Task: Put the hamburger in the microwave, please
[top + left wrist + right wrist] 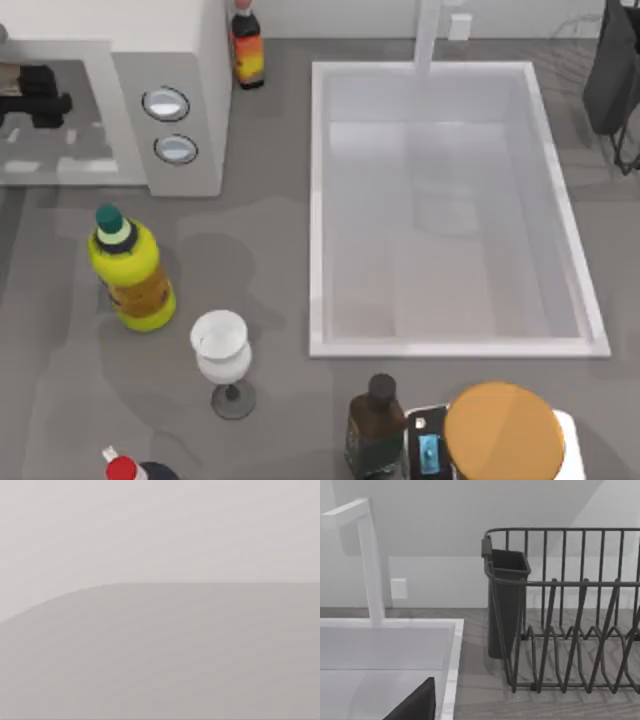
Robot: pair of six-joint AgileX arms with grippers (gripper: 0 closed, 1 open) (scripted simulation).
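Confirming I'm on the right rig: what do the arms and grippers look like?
Both are black to dark grey, with no markings or cables I can make out. The left gripper is a blocky black shape at the microwave, top view's far left. Of the right arm, only a dark fingertip shows, in the right wrist view.

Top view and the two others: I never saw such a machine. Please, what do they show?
This is a simulated two-armed robot at a grey table. The top view looks down; the others come from wrist cameras. The left arm's pincer is at the white-and-grey microwave with two round dials; what it holds I cannot tell. The right arm is parked beside the white rectangular sink basin, facing a dark wire dish rack. A yellow bottle and a clear wine glass stand on the table.
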